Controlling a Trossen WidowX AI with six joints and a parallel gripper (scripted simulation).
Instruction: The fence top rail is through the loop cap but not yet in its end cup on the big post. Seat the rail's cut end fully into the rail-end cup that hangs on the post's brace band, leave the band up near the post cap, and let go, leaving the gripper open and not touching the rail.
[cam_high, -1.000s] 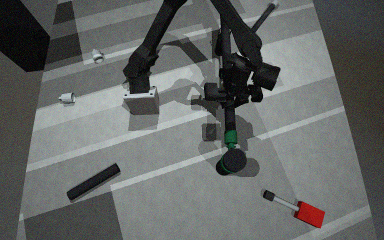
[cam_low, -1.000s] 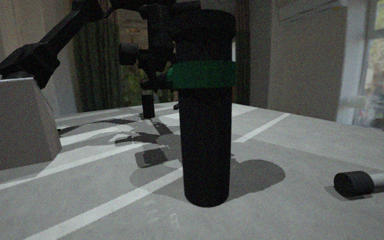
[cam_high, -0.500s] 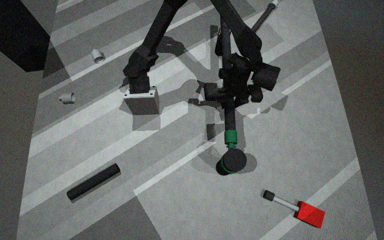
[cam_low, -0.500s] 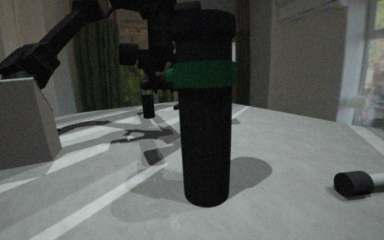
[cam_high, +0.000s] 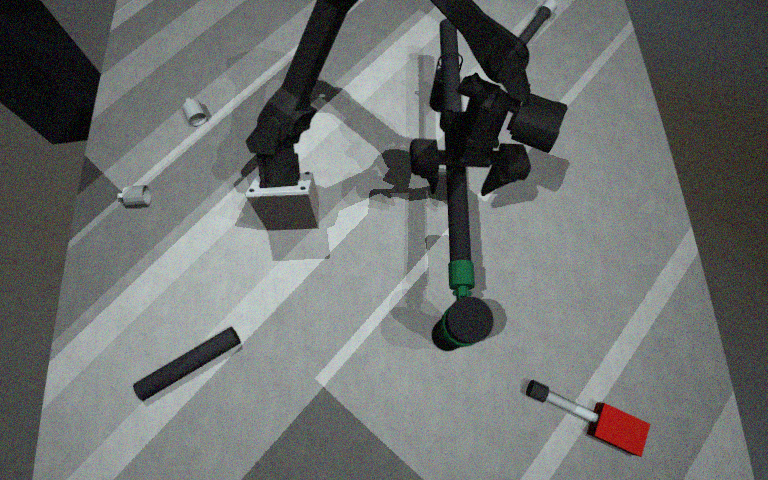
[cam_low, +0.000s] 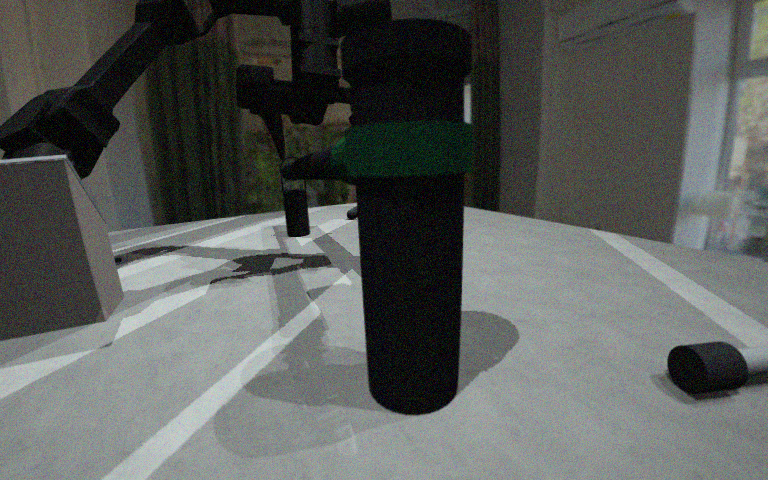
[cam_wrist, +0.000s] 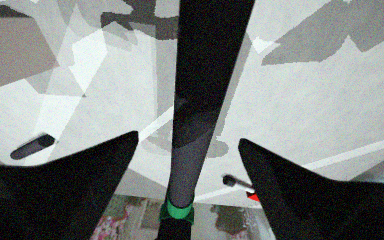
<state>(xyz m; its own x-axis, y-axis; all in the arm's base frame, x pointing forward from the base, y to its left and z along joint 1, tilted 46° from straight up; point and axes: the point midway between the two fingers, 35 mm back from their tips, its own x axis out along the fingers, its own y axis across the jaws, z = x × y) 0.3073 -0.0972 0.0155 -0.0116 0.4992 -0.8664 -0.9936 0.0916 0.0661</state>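
The dark top rail (cam_high: 459, 226) (cam_low: 311, 166) (cam_wrist: 215, 60) runs level from the loop cap (cam_high: 450, 61) on the thinner post (cam_low: 296, 213) to the big post (cam_high: 468, 320) (cam_low: 413, 283). Its near end is inside the green rail-end cup (cam_high: 461, 274) (cam_wrist: 178, 210); how deep cannot be told. The green brace band (cam_low: 408, 150) sits high on the big post, a little below its cap (cam_low: 406, 50). My gripper (cam_high: 458, 193) (cam_wrist: 190, 139) is open, with one finger on each side of the rail and a visible gap to it on both sides. In the exterior view the big post hides part of the gripper.
A loose dark tube (cam_high: 186, 363) (cam_wrist: 32, 146) lies at the front left. A red-headed mallet (cam_high: 621, 430) lies at the front right. Two grey cups (cam_high: 195, 112) (cam_high: 135, 196) lie at the left. A grey box (cam_high: 284, 210) (cam_low: 50, 243) stands left of the rail. Another rod (cam_high: 535, 25) lies at the back.
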